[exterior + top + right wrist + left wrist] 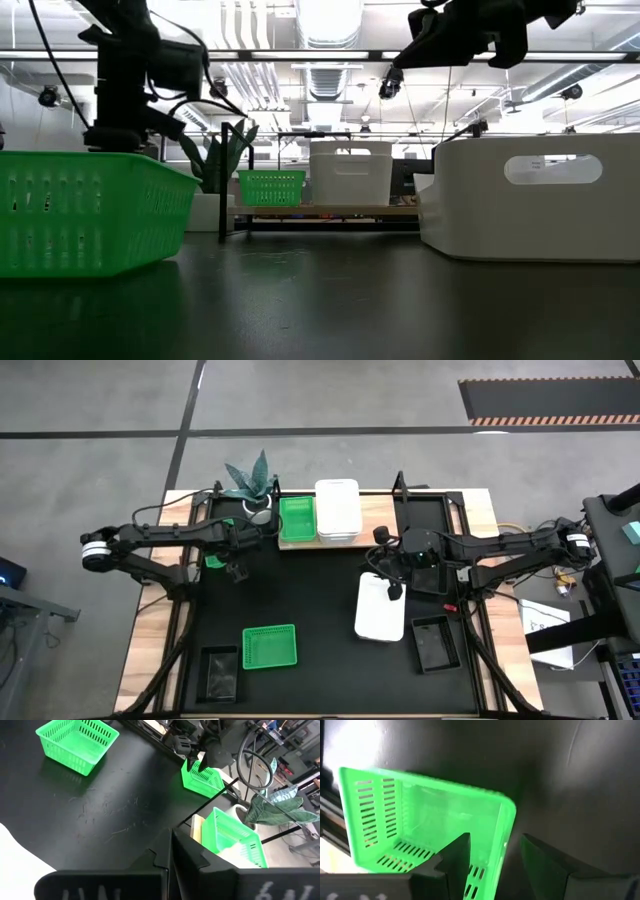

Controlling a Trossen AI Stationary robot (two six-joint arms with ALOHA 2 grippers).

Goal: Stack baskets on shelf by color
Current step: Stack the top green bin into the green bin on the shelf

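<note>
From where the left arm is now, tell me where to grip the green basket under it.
Take the green basket by its short end wall, coming straight down. The left gripper is open with that rim between its fingers, one inside and one outside. The thin upright wall is probably the best hold.

Light-brown wooden shelf (375,520) at table's 12 o'clock, bright green plastic basket (296,518) on it, white plastic basket stack (337,508) touching at 3 o'clock, potted plant (252,480) at 9 o'clock.
</note>
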